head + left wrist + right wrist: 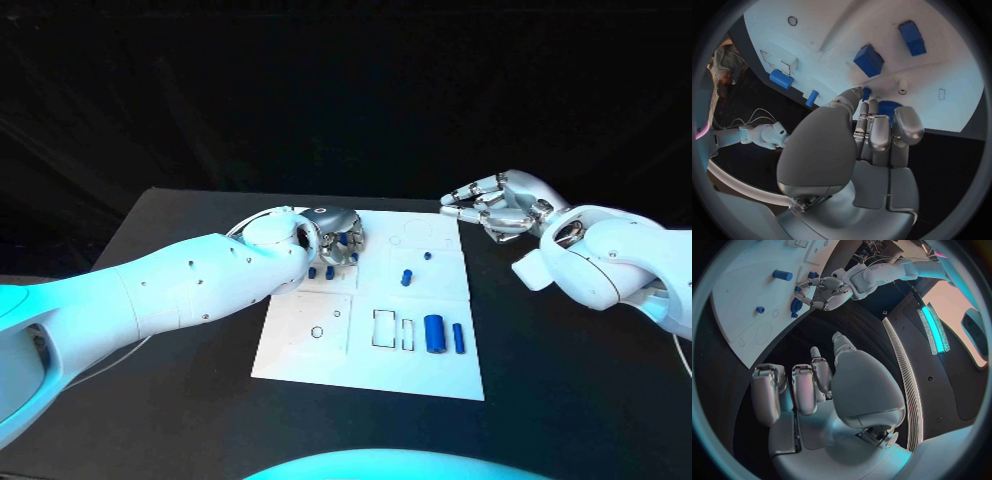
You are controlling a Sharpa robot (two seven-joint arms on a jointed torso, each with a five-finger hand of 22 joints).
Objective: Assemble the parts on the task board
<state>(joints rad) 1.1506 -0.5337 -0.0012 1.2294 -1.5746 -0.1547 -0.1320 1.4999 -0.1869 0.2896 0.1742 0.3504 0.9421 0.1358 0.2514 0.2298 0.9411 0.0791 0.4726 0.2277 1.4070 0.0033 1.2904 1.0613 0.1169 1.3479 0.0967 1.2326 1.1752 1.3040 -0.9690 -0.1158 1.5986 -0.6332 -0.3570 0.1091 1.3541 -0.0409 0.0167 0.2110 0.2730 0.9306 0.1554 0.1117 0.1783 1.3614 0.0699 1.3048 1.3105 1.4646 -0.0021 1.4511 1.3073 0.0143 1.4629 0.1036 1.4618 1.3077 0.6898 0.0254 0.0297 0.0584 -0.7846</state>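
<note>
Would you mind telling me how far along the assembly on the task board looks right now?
Early, by the look of it. On the task board two blue cylinders lie loose near the front, and a small blue part sits mid-board. In hand: the left robot hand reaches down over the board's far left, fingertips at a blue toothed part. The right robot hand hovers beside the board, holding nothing. Most parts look unplaced.

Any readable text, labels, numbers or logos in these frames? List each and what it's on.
None readable.
The task board carries only outlined shapes: rectangles, circles and small slots, no letters or numbers.
The blue parts are plain.
The left hand, the right hand and the white arms show no legible marking.
</note>
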